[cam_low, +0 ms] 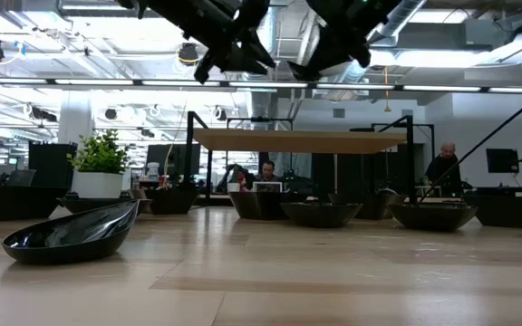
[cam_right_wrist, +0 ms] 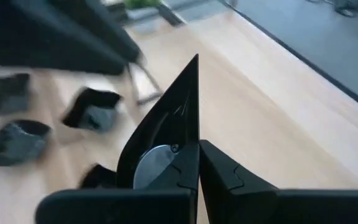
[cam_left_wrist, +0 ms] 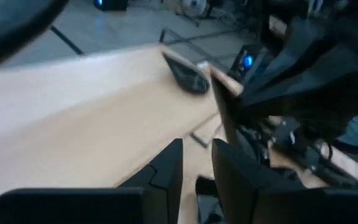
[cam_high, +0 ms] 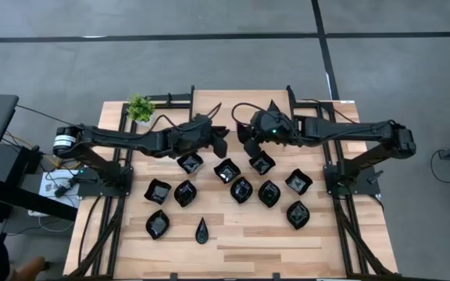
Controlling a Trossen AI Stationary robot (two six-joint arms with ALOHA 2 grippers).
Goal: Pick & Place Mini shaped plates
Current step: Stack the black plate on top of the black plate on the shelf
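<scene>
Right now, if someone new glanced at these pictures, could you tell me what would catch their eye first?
Probably the cluster of glossy black mini plates spread across the middle of the wooden table. Above them the two dark arms meet at the far edge, and the right gripper pinches one black plate on edge. A small green plant marks the far left corner.
</scene>
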